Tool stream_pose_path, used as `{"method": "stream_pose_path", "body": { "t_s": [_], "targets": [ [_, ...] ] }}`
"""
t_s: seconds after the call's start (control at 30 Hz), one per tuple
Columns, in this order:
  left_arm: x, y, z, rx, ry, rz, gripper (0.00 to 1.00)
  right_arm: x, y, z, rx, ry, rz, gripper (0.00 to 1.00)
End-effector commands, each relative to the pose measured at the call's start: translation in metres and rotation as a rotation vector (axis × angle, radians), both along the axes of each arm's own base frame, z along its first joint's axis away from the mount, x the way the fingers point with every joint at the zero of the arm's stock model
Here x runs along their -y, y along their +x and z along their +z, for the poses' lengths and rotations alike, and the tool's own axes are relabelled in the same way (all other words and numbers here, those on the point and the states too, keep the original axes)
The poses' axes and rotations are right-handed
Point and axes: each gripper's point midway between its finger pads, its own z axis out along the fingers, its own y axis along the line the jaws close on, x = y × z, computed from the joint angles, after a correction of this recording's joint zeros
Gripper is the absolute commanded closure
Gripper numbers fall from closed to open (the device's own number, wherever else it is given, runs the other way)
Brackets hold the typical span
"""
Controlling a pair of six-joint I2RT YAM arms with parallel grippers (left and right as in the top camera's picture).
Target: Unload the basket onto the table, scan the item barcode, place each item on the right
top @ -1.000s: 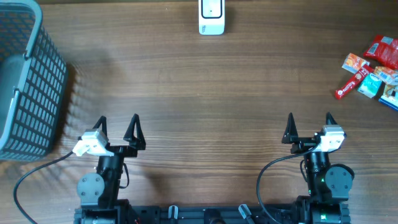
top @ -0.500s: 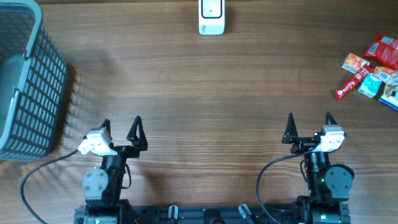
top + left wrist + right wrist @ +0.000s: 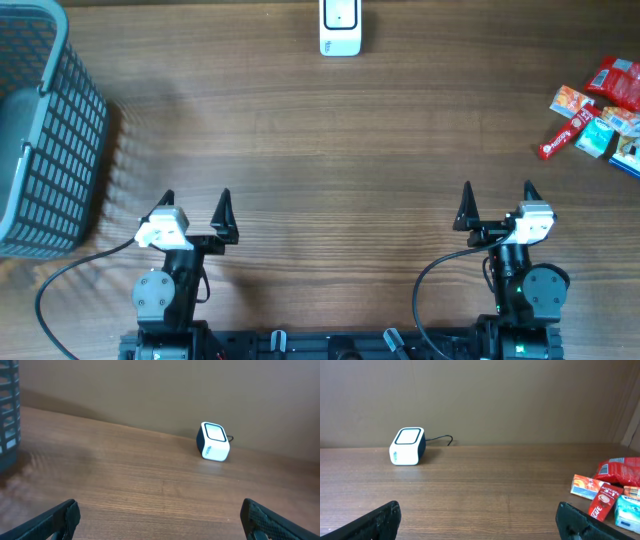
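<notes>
Scanner (image 3: pixel 340 28) well apart from packets (image 3: pixel 600 132)

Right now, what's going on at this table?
Nothing is handled yet. The left gripper and right gripper sit open and empty near the front edge of the brown wooden table. The pile of colourful snack packets lies untouched at the right, the white box-shaped scanner at the far edge, a grey plastic mesh basket at the left.

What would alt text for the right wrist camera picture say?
A small white barcode scanner sits left on a wooden table, with a cluster of snack packets at far right. The fingertips of the open right gripper frame the bottom corners.
</notes>
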Motion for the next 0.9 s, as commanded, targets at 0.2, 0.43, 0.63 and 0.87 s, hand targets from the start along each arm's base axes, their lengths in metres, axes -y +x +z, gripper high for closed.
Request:
{"method": "stream_pose_path", "body": {
  "t_s": [0.2,0.43,0.63,0.87],
  "targets": [
    [-0.0036,-0.0001,-0.0033,0.001,0.109,0.018,0.0,0.0002,-0.0005,0.0019,0.012,-0.018,0.0,0.0],
    [-0.0065,0.0,-0.0034,0.0,0.112,0.034,0.0,0.0002,-0.0005,0.0019,0.012,-0.018,0.0,0.0],
    [-0.0067,0.0,-0.0034,0.002,0.14,0.034,0.0,0.0002,-0.0005,0.0019,0.012,-0.018,0.0,0.0],
    [-0.0068,0.0001,-0.0034,0.003,0.164,0.032,0.0,0.0002,-0.0005,0.0019,0.012,-0.018,0.0,0.0]
  ]
}}
